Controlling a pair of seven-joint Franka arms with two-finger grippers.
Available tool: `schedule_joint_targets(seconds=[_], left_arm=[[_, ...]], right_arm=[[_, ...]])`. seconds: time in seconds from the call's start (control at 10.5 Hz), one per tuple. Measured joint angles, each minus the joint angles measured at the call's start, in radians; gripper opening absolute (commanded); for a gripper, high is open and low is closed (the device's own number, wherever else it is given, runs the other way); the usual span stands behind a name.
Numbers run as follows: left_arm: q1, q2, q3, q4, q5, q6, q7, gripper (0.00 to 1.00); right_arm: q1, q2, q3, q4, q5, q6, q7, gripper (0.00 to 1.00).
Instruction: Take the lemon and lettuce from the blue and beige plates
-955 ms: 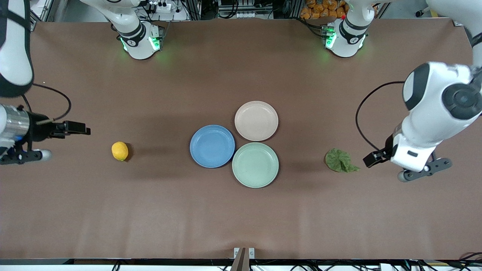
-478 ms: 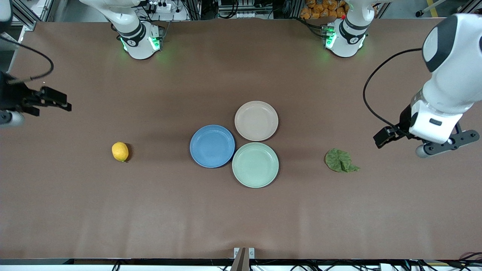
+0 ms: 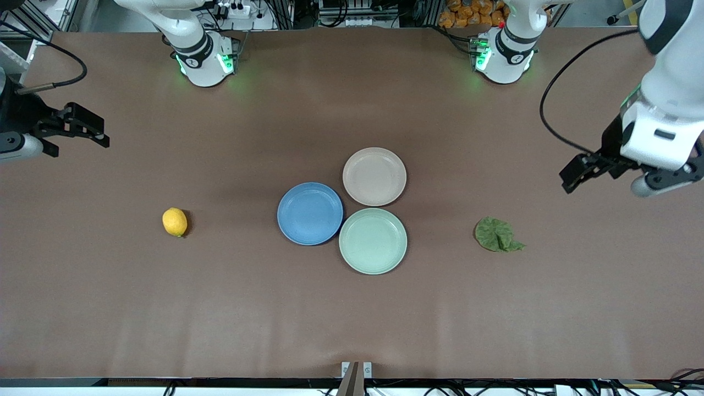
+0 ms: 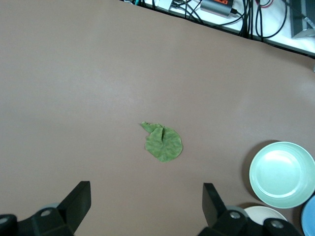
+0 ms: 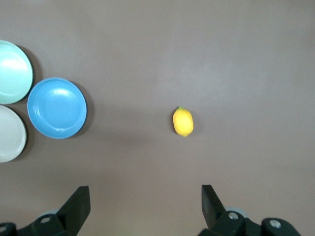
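A brown table (image 3: pixel 352 319) carries three bare plates touching in a cluster at its middle: blue plate (image 3: pixel 309 213), beige plate (image 3: pixel 374 176), mint-green plate (image 3: pixel 373 241). The left gripper (image 3: pixel 572 179) and right gripper (image 3: pixel 91 129) hang over the table's ends, jaws spread and empty. The lettuce (image 3: pixel 498 235) lies toward the left arm's end, the lemon (image 3: pixel 175 221) toward the right arm's
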Motion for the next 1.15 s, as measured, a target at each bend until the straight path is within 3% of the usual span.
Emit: schedule_joint_targets(seconds=[0.29, 1.15], left_arm=[[0.001, -0.025, 0.007, 0.000, -0.053, -0.014, 0.000, 1.00], [0.004, -0.047, 0.036, 0.009, -0.055, -0.014, 0.004, 1.00]], right_arm=[[0.000, 0.000, -0.002, -0.001, -0.001, 0.015, 0.000, 1.00], [-0.001, -0.005, -0.010, -0.001, -0.002, 0.013, 0.014, 1.00]])
